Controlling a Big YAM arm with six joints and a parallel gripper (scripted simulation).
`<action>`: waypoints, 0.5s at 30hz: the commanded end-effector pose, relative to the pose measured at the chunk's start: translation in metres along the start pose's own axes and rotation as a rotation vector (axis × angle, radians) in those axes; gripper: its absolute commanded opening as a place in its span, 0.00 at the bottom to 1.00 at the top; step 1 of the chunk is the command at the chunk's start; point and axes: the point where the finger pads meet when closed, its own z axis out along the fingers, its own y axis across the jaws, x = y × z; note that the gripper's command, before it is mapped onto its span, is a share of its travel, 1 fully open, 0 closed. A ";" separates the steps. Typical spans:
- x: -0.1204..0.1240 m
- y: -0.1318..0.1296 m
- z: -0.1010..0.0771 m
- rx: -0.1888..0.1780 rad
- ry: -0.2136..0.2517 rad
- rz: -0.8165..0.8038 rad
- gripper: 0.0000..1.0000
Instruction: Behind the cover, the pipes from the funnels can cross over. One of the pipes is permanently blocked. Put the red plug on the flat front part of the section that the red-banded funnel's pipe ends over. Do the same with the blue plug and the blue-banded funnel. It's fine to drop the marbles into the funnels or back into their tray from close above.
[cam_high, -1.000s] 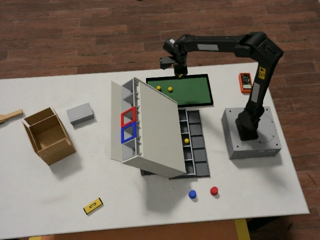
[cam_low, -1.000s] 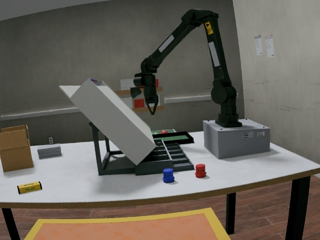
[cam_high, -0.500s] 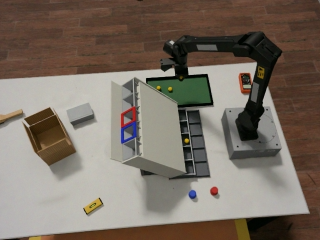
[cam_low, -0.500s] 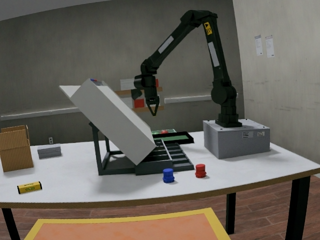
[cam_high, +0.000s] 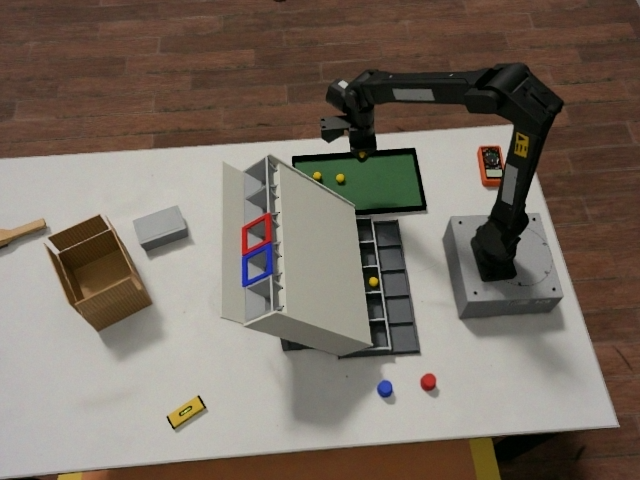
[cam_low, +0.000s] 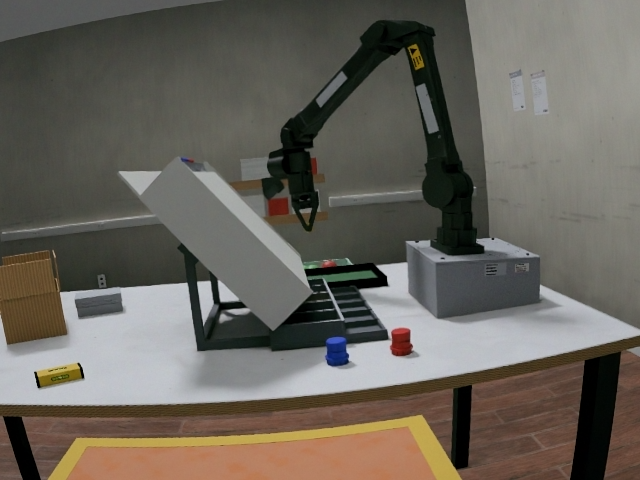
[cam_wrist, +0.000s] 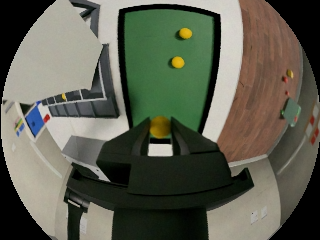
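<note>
My gripper (cam_high: 362, 153) (cam_low: 308, 225) (cam_wrist: 160, 121) is shut on a yellow marble (cam_high: 362, 153) (cam_wrist: 159, 127) and holds it high above the far edge of the green tray (cam_high: 392, 180) (cam_low: 346, 274) (cam_wrist: 147, 60). Two more yellow marbles (cam_high: 316, 176) (cam_high: 340, 178) (cam_wrist: 186, 34) (cam_wrist: 178, 62) lie in the tray. The slanted white cover (cam_high: 315, 258) (cam_low: 227, 237) hides the pipes. The red-banded funnel (cam_high: 256, 234) and the blue-banded funnel (cam_high: 256, 266) sit side by side at its top. One yellow marble (cam_high: 373, 281) lies in the middle section of the dark section rack (cam_high: 395, 289) (cam_low: 351, 310). The red plug (cam_high: 428, 381) (cam_low: 401, 341) and the blue plug (cam_high: 384, 388) (cam_low: 336, 351) stand on the table in front of the rack.
The arm's grey base (cam_high: 501, 268) (cam_low: 473, 276) stands at the right. An orange meter (cam_high: 490, 165) lies at the far right. A cardboard box (cam_high: 95, 271) (cam_low: 28, 294), a grey block (cam_high: 160, 226) (cam_low: 98, 302) and a yellow level (cam_high: 186, 411) (cam_low: 58, 374) lie on the left.
</note>
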 end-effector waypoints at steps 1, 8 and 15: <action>-0.016 -0.016 -0.010 0.021 -0.020 0.000 0.00; -0.015 -0.016 -0.010 0.015 -0.015 0.000 0.00; -0.015 -0.017 -0.011 0.009 -0.009 0.000 0.00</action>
